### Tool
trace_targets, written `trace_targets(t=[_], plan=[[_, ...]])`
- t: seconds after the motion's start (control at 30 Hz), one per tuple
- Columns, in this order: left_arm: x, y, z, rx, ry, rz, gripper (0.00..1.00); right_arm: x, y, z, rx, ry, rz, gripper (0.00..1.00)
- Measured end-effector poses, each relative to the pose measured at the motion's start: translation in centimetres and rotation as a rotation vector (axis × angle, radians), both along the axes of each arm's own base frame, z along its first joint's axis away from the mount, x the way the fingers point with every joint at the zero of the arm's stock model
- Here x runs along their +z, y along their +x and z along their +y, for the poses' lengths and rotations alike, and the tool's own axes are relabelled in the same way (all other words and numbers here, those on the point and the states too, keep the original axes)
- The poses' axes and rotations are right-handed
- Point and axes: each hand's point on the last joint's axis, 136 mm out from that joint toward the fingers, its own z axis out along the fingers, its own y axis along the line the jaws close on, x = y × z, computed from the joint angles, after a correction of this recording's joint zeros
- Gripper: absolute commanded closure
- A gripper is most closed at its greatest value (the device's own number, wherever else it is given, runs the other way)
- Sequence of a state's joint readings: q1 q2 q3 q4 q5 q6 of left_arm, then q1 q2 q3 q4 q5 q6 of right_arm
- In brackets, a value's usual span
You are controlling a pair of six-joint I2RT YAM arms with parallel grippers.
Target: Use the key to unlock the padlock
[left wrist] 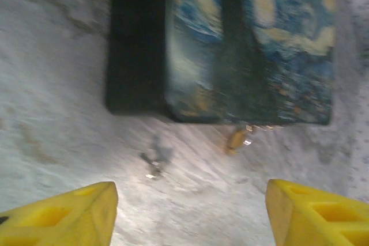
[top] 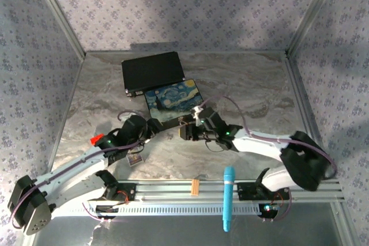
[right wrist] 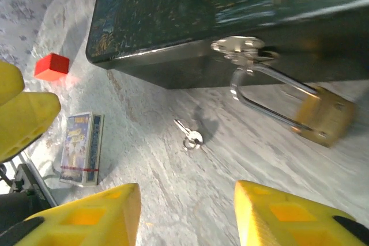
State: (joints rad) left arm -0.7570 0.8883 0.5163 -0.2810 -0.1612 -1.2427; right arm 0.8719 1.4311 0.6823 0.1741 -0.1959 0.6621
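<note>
Red block: on the table, far left, apart from everything else.
Printed card: lies flat near the red block, on the nearer side of it in the right wrist view.
Left tool: yellow fingers spread wide with nothing between them. It hovers low over the table, pointed at the front wall of the painted box.
Black case: flat on the table behind and left of the painted box. Whether the two corners touch cannot be told.
Key: slim, on a small ring, flat on bare table in front of the box and left of the padlock. It touches neither and is held by neither tool. In the left wrist view it is only a blurred glint.
Painted box: lid down, mid-table, between the two tools and just beyond them.
Padlock: silver shackle threaded through the metal clasp on the box's front wall. The brass body rests on the table, angled away from the box. Whether it is latched cannot be told.
Right tool: fingers partly open and empty, low, facing the key and clasp.
Blue cylinder: lies across the rail at the near edge, beside the right arm's base.
</note>
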Motion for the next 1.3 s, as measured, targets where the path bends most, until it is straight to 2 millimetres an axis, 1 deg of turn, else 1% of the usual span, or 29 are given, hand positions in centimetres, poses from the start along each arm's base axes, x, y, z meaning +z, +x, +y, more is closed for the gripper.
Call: trace_targets(t=[0.03, 0.1, 0.17, 0.27, 0.37, 0.43, 0.77, 1.13, 1.3], plan=[[-0.3, 0.0, 0.5, -0.002, 0.027, 0.003, 0.35, -0.4, 0.1, 1.0, 0.029, -0.022, -0.009, 0.61], [-0.7, 0.0, 1.4, -0.006, 0.069, 0.009, 0.35, -1.2, 0.2, 2.6, 0.079, -0.061, -0.026, 0.62], [-0.9, 0.0, 2.2, -0.01, 0.094, 0.014, 0.35, -1.9, 0.4, 4.1, 0.122, -0.089, -0.043, 0.6], [-0.9, 0.0, 2.9, -0.005, 0.105, 0.013, 0.35, -3.2, 0.7, 5.1, 0.165, -0.131, -0.06, 0.57], [-1.0, -0.5, 3.3, -0.01, 0.099, 0.003, 0.35, -4.6, 0.7, 5.4, 0.195, -0.191, -0.072, 0.57], [-1.3, -0.9, 3.6, -0.01, 0.101, 0.006, 0.35, -5.1, 0.6, 5.7, 0.212, -0.22, -0.081, 0.57], [-1.9, -1.4, 3.9, -0.013, 0.106, 0.017, 0.35, -7.4, 0.6, 5.8, 0.245, -0.307, -0.096, 0.58], [-2.5, -1.6, 4.1, -0.013, 0.114, 0.028, 0.35, -7.7, 0.8, 6.1, 0.243, -0.37, -0.133, 0.62], [-2.5, -1.6, 4.1, -0.011, 0.113, 0.029, 0.35, -7.8, 0.6, 6.2, 0.241, -0.39, -0.156, 0.6]])
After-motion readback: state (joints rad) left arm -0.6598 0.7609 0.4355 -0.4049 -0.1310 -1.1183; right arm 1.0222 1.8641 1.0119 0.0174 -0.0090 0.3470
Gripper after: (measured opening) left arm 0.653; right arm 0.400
